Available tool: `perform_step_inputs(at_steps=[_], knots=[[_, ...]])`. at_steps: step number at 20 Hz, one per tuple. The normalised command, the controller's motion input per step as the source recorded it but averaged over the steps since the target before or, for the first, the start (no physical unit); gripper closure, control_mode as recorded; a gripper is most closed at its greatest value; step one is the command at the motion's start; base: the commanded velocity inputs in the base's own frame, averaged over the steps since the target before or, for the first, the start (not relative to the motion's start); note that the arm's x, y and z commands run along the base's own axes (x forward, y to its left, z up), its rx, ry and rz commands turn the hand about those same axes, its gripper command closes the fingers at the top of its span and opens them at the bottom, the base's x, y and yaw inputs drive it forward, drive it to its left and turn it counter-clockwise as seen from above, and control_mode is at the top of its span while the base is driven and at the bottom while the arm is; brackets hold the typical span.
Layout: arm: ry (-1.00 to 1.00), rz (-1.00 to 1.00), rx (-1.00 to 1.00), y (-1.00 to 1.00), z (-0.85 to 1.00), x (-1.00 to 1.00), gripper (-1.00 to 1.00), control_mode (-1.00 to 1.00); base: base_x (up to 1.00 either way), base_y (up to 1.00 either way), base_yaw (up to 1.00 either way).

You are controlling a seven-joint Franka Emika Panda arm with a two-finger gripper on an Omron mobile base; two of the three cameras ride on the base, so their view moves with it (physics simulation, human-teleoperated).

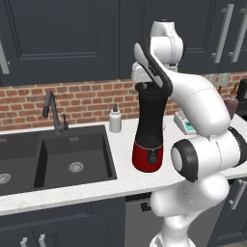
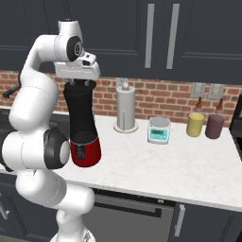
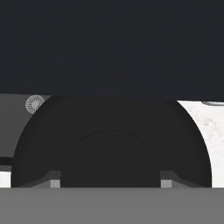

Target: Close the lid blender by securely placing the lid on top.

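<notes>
The blender (image 1: 148, 140) (image 2: 82, 127) stands on the white counter, a black tapered jar on a red base with a dark front knob. My gripper (image 1: 149, 86) (image 2: 81, 84) (image 3: 110, 183) hangs straight down over the jar's mouth. In the hand view the round black lid (image 3: 109, 131) lies right under the hand, and the fingers (image 3: 54, 183) press against both sides of its central knob. From the base views the lid looks level with the jar's rim, but the hand hides how it sits.
A black sink (image 1: 48, 159) with a faucet (image 1: 53, 113) lies left of the blender, and a white soap dispenser (image 1: 115, 119) stands behind it. To the right are a paper towel holder (image 2: 125, 111), a grey-and-teal scale (image 2: 159, 130), and yellow (image 2: 195, 125) and purple (image 2: 214, 126) canisters.
</notes>
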Motion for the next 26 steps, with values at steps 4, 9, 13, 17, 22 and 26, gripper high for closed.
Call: perform_step_inputs(at_steps=[4,9,13,17,22,26], knots=[[-0.02,0.0,0.0,0.0,-0.05,0.0,-1.0,-1.0,0.0,0.0,0.0],[0.0,0.0,0.0,0.0,0.0,0.0,-1.0,-1.0,0.0,0.0,0.0],[-0.02,0.0,0.01,0.0,0.02,0.0,-1.0,-1.0,0.0,0.0,0.0],[-0.06,0.0,0.06,0.0,0.19,-0.01,-1.0,-1.0,0.0,0.0,0.0],[-0.17,0.0,0.09,-0.01,0.28,-0.21,-1.0,-1.0,0.0,0.0,0.0],[-0.28,0.0,0.12,-0.56,0.02,-0.93,-1.0,-1.0,0.0,0.0,0.0]])
